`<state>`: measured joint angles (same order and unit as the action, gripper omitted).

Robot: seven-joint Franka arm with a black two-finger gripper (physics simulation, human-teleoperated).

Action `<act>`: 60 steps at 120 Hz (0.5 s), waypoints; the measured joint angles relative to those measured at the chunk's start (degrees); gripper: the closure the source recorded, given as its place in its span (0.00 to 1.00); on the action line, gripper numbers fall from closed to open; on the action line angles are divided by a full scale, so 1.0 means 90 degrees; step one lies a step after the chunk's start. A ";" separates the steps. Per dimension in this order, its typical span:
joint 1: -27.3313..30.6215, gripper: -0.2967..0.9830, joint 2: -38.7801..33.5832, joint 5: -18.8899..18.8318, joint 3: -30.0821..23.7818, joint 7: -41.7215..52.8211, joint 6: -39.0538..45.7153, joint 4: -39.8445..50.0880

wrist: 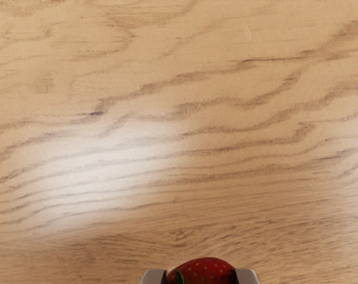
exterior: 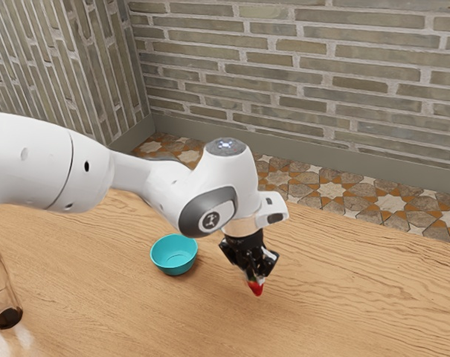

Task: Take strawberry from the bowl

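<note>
The strawberry [exterior: 256, 288] is clamped at the tip of the end effector [exterior: 254, 280], outside the bowl. In the wrist view it sits between the two fingertips [wrist: 247, 277], one pressed to each side of its red, seeded skin, and a bit of green shows at one side of it. In the exterior view its red end sticks out below the black fingers, pointing down toward the tabletop [exterior: 344, 305]; whether it touches the wood cannot be told.

The teal bowl [exterior: 174, 255] stands upright on the tabletop, apart from the strawberry and the end effector, toward the exterior view's left. Its open top shows the round inner wall and base. The white arm [exterior: 46, 160] reaches in from the exterior view's left, passing above the bowl in that view, and bends down to the end effector.

Farther out, at the exterior view's left edge, a clear brownish glass [exterior: 0, 290] with a dark end stands near the arm. Beyond the tabletop lie a patterned tile floor [exterior: 332, 190] and a brick wall [exterior: 321, 67].
</note>
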<state>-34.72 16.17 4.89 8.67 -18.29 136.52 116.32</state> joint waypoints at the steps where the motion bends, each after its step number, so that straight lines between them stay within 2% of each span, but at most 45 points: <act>1: 0.0001 0.79 0.0002 0.0000 -0.0006 0.0001 0.0001 -0.0004; 32: 0.0002 0.44 -0.0127 0.0192 -0.0030 0.0252 0.0007 -0.0025; 60: -0.0004 0.30 -0.0756 0.0030 0.0008 0.0462 -0.0198 -0.0014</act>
<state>-34.76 9.37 5.16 8.75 -14.13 134.74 116.19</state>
